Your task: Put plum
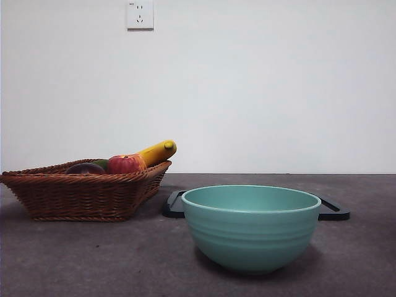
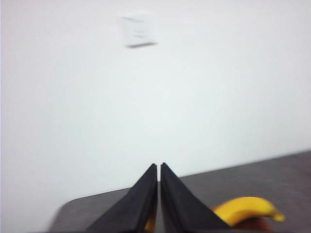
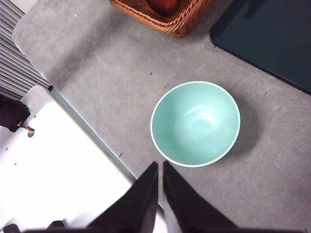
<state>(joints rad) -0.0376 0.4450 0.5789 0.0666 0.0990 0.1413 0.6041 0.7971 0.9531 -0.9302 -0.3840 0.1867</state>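
Grey tabletop (image 1: 74,260) filled the foreground, and nothing had started on it yet. Nearest the front camera sat the teal bowl (image 1: 251,226), and from the right wrist view it was plainly empty, nothing on its pale green floor. Just behind it lay the dark tray (image 1: 334,211), flat on the table, its edges poking out on both sides of the bowl. Off to the side stood the wicker basket (image 1: 80,195), well apart from the bowl, and that was where the plum (image 1: 85,168) rested: a dark maroon dome barely clearing the rim, beside the red apple (image 1: 125,164), with a sliver of green fruit (image 1: 101,163) between them and the banana (image 1: 158,151) jutting up over the far edge.

Neither arm showed in the front view. The right gripper (image 3: 160,167) hung high above the bowl's near side, its jaws together, holding nothing. The left gripper (image 2: 159,167) pointed toward the wall with the banana just under it, jaws also pressed together and empty.

So, as a judgement: nothing was done. The plum still had to be reached, gripped, lifted out and set down, probably in the bowl, though the task didn't say.
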